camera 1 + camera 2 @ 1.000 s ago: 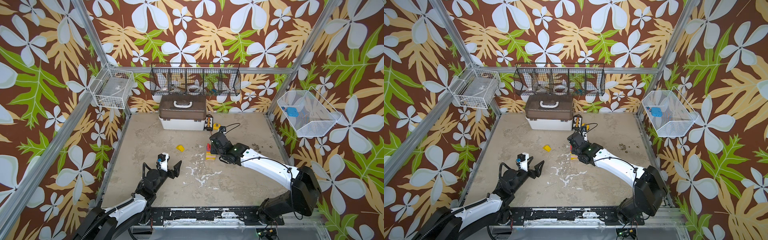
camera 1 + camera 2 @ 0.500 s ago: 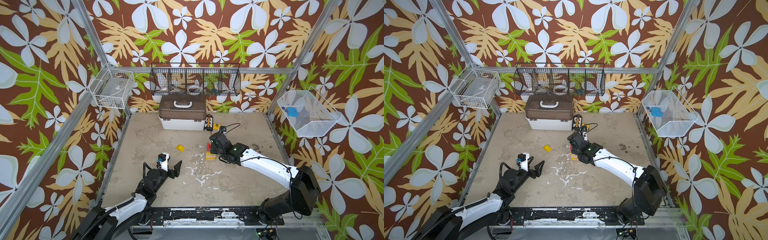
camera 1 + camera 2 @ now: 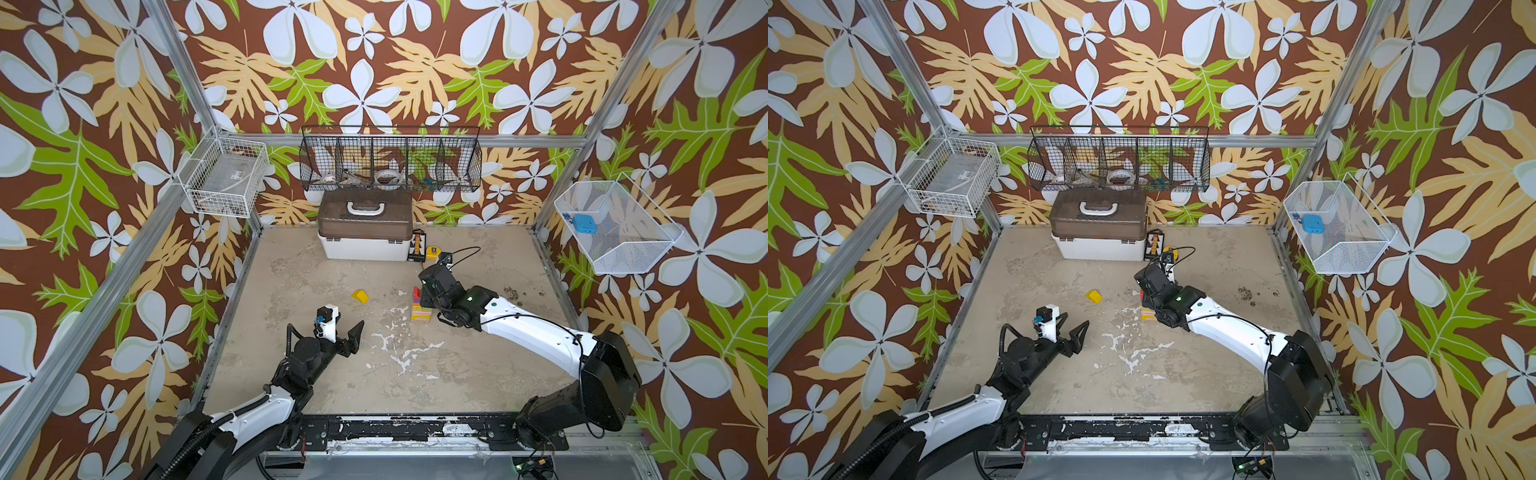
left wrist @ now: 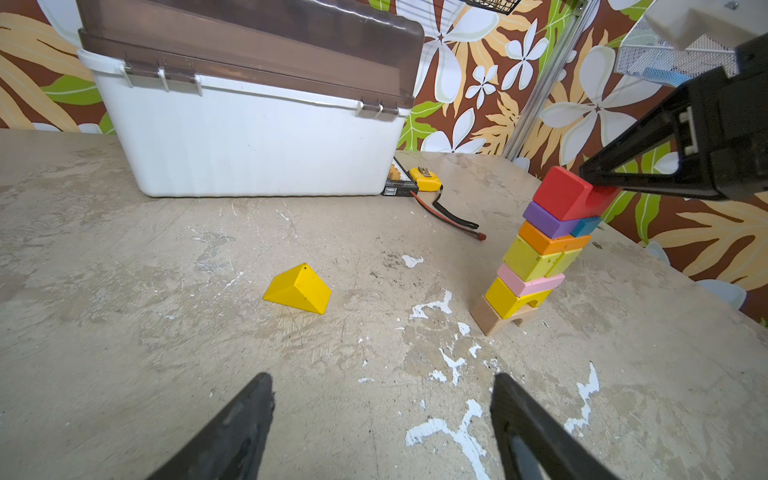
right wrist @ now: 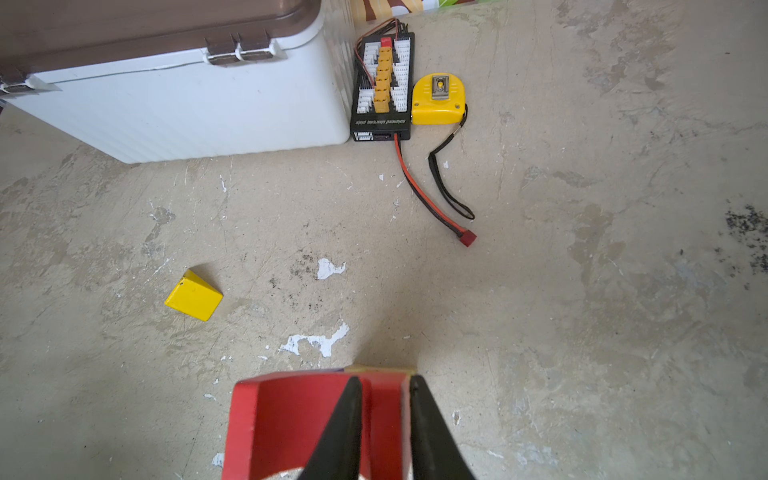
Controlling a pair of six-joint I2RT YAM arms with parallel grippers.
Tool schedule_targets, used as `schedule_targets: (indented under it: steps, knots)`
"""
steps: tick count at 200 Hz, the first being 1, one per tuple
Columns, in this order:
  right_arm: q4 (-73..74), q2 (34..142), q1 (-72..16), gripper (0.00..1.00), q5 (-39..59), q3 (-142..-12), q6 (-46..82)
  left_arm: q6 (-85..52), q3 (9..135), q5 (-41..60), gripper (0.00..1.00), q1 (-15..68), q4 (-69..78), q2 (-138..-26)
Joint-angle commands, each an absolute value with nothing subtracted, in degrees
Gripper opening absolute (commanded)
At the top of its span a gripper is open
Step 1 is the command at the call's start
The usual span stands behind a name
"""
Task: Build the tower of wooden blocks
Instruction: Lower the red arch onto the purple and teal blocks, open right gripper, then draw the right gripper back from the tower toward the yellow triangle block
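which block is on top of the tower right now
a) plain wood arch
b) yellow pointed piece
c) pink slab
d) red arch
d: the red arch caps the tower, resting on the purple block, while the yellow pointed piece lies off to the side.

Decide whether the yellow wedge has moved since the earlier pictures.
No. The wedge lies in the same spot, at the same spacing from the white box in both top views.
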State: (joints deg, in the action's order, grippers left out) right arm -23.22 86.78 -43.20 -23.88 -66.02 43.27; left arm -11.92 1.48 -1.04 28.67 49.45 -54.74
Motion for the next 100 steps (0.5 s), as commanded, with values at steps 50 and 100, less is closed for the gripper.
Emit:
schedule_targets:
  steps: [50,100]
  knots:
    - [-24.49,83.37,-43.24,0.28,-27.08,-66.44,43.82,-11.77,2.07,-1.78,0.83,28.84,50.01,-54.93]
    - [-25.26,75.86,-43.24,0.37,-26.49,-67.20,41.64,-13.79,4.49,-7.66,0.88,28.86,47.19,-57.52]
